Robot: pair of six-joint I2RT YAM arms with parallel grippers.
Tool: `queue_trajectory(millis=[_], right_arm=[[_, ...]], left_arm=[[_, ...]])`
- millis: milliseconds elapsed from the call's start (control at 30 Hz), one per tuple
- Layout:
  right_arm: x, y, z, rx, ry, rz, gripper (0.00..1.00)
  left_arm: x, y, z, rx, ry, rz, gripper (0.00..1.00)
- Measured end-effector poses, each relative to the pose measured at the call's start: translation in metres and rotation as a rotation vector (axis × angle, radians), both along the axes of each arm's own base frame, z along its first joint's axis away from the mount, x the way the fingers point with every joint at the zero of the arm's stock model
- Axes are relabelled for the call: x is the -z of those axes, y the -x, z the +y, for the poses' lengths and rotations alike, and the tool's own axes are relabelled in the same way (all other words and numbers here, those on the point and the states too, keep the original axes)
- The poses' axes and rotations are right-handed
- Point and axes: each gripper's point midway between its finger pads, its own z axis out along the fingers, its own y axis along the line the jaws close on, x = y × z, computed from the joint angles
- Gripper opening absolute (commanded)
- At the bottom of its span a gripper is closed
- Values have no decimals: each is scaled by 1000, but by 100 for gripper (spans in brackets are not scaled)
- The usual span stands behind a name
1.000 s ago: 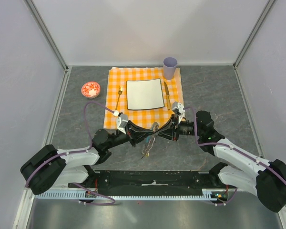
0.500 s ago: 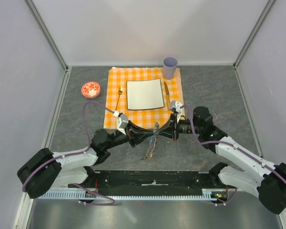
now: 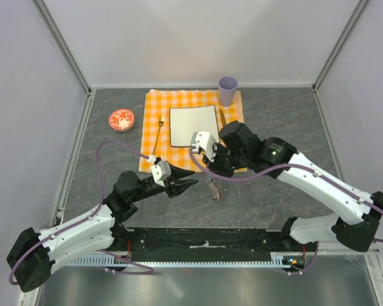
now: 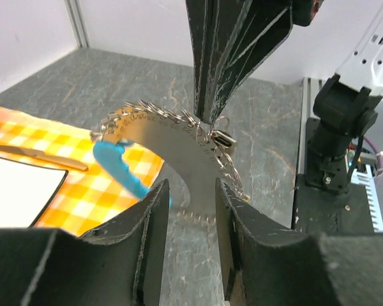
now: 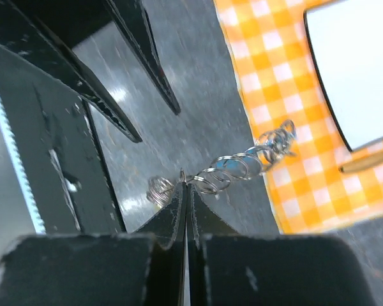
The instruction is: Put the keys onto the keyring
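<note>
The keyring (image 3: 214, 189) hangs from my right gripper (image 3: 210, 173), which is shut on its wire ring just off the cloth's near edge. In the right wrist view the shut gripper (image 5: 186, 182) pinches the ring, and the chain (image 5: 246, 164) trails off it as a blur. In the left wrist view the turquoise tag (image 4: 121, 167) and the chain swing below the right fingers (image 4: 223, 51). The keys cannot be told apart in the blurred bundle. My left gripper (image 3: 190, 185) stands open just left of the bundle, nothing between its fingers (image 4: 156, 229).
An orange checked cloth (image 3: 154, 102) carries a white square plate (image 3: 194, 125), a gold fork (image 3: 159, 131) and a gold knife (image 3: 221, 116), the knife partly under my right arm. A purple cup (image 3: 228, 89) stands on the cloth's back right corner. A red-and-white bowl (image 3: 121, 119) sits to its left.
My left gripper has opened, let go of the bundle and drawn back to the left. My right arm has risen a little and turned with the keyring in it, which now swings.
</note>
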Motion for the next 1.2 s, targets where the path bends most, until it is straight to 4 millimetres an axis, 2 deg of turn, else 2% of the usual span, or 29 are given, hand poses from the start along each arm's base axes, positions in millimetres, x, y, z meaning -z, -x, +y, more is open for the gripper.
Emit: queue_trajectory(millis=[67, 100, 200, 267, 333, 500, 733, 967, 1200], right_arm=[[10, 1, -1, -3, 134, -20, 0], [17, -3, -6, 13, 203, -31, 0], [31, -16, -27, 65, 386, -58, 0], [31, -21, -39, 91, 475, -79, 0], [24, -26, -42, 101, 511, -109, 0], [7, -17, -37, 39, 504, -151, 0], [9, 1, -22, -88, 410, -130, 0], [19, 7, -10, -156, 365, -127, 0], [23, 12, -2, -211, 326, -135, 0]], left_arm=[[7, -1, 0, -3, -26, 1, 42], [9, -1, 1, -5, -35, 2, 48], [13, -2, 2, -10, -51, 2, 48], [11, -2, 4, -19, -48, -4, 49], [10, 0, 7, -26, -40, -15, 49], [9, 4, 12, -29, -28, -35, 51], [14, 8, 13, -12, -20, -47, 52], [18, 19, -3, 109, -61, -55, 50], [2, 26, -22, 232, -73, -74, 48]])
